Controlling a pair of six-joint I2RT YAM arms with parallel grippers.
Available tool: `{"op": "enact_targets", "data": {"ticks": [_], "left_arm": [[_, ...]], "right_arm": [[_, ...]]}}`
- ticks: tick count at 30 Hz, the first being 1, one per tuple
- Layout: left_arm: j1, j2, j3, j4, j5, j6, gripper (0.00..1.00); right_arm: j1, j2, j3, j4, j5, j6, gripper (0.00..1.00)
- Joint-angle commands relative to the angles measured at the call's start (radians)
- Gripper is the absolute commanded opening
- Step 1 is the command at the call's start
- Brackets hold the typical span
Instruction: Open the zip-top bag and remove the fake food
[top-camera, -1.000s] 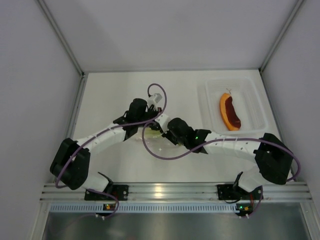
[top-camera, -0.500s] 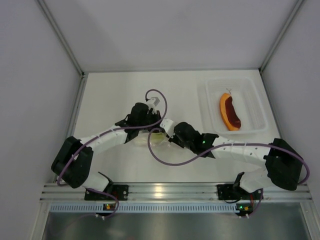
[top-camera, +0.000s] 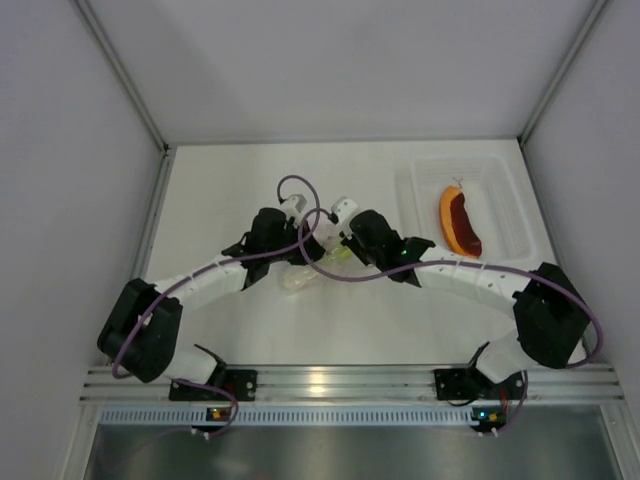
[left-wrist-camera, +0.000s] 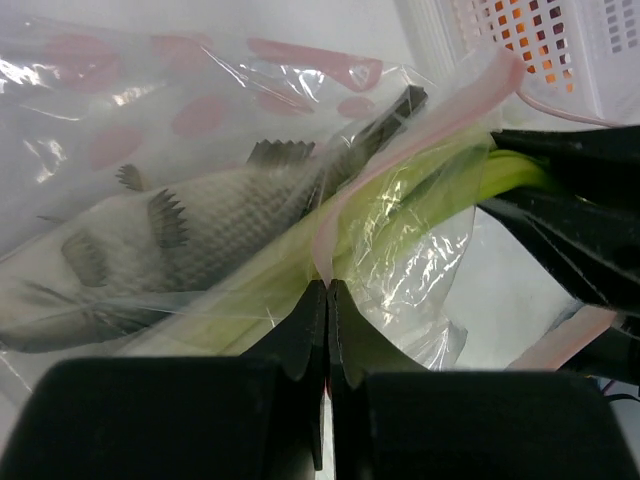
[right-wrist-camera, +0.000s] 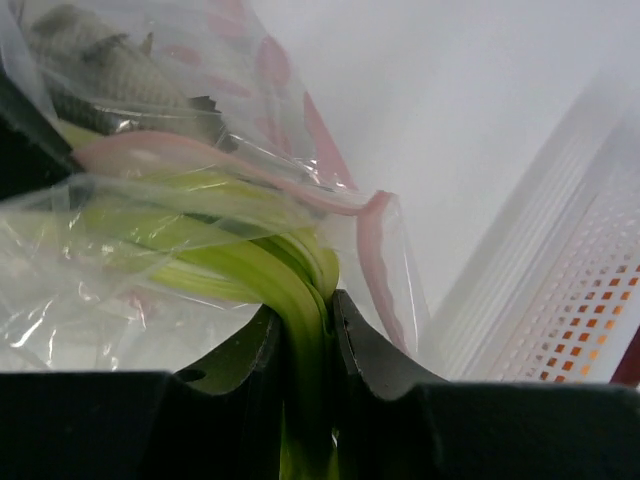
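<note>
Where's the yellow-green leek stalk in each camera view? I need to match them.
Top external: yellow-green plastic leek stalk, mid-picture.
Left wrist: diagonal, lower left to upper right, in the clear zip-top bag.
Right wrist: bottom centre, pinched in the right claw.
Shared landmark: clear rectangular plastic tray, right of it in all three.

The right pincer (right-wrist-camera: 308, 310) now sits farther back; the zip-top bag (top-camera: 298, 280) shows on the pincers' near side.
</note>
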Motion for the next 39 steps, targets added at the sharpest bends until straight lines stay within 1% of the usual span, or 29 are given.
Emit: {"op": "enact_targets", "data": {"ticks": [1,3,4,5,6,7,8,9,12,13,14,16,17,18,20,24,25,28,29,34,37,38,39], "left_arm": [[-0.006,-0.042,-0.054,0.033,0.038,-0.007,0.0],[-0.013,-0.062,-0.056,0.033,0.025,-0.006,0.0],[-0.015,-0.072,-0.055,0.033,0.018,-0.009,0.0],[-0.013,-0.085,-0.053,0.035,0.012,-0.007,0.0],[-0.016,-0.096,-0.055,0.039,0.002,-0.009,0.0],[-0.017,-0.105,-0.058,0.042,-0.009,-0.015,0.0],[-0.017,-0.125,-0.062,0.051,-0.021,-0.02,0.0],[-0.017,-0.133,-0.064,0.054,-0.035,-0.026,0.0],[-0.017,-0.157,-0.076,0.053,-0.113,-0.036,0.0],[-0.017,-0.161,-0.081,0.05,-0.177,-0.037,0.0],[-0.018,-0.165,-0.084,0.039,-0.213,-0.043,0.0],[-0.017,-0.173,-0.093,-0.002,-0.291,-0.058,0.0],[-0.017,-0.174,-0.097,-0.007,-0.358,-0.063,0.0],[-0.017,-0.181,-0.102,-0.01,-0.379,-0.067,0.0],[-0.015,-0.188,-0.119,-0.01,-0.426,-0.087,0.0],[-0.015,-0.193,-0.13,-0.01,-0.456,-0.106,0.0],[-0.015,-0.19,-0.13,-0.018,-0.466,-0.112,0.0],[-0.015,-0.19,-0.127,-0.041,-0.524,-0.121,0.0],[-0.013,-0.191,-0.127,-0.048,-0.537,-0.121,0.0],[-0.013,-0.202,-0.128,-0.061,-0.601,-0.119,0.0],[-0.013,-0.208,-0.133,-0.061,-0.606,-0.118,0.0],[-0.013,-0.208,-0.134,-0.061,-0.601,-0.119,0.0],[-0.013,-0.208,-0.137,-0.061,-0.595,-0.121,0.0]], "right_arm": [[-0.024,0.042,0.142,0.049,-0.033,0.143,0.0],[0.004,0.094,0.223,0.037,-0.044,0.142,0.0],[0.039,0.115,0.258,0.02,-0.051,0.136,0.0],[0.054,0.154,0.327,-0.015,-0.076,0.142,0.0],[0.062,0.172,0.358,-0.032,-0.167,0.153,0.0],[0.07,0.191,0.425,-0.051,-0.204,0.2,0.0],[0.073,0.229,0.455,-0.098,-0.233,0.224,0.0],[0.075,0.244,0.479,-0.112,-0.314,0.243,0.0],[0.075,0.258,0.515,-0.132,-0.376,0.3,0.0],[0.075,0.255,0.519,-0.147,-0.375,0.315,0.0],[0.076,0.248,0.529,-0.163,-0.376,0.324,0.0],[0.07,0.251,0.55,-0.253,-0.412,0.338,0.0],[0.065,0.251,0.571,-0.281,-0.415,0.344,0.0],[0.062,0.245,0.573,-0.31,-0.403,0.343,0.0],[0.058,0.213,0.543,-0.35,-0.371,0.344,0.0],[0.044,0.15,0.438,-0.359,-0.323,0.317,0.0],[0.044,0.142,0.409,-0.388,-0.326,0.299,0.0],[0.042,0.102,0.354,-0.407,-0.321,0.257,0.0],[0.044,0.079,0.311,-0.414,-0.321,0.251,0.0],[0.041,0.031,0.222,-0.433,-0.383,0.212,0.0],[0.032,0.018,0.19,-0.418,-0.378,0.209,0.0],[0.027,0.019,0.188,-0.415,-0.363,0.211,0.0],[0.024,0.024,0.187,-0.416,-0.313,0.222,0.0]]}}
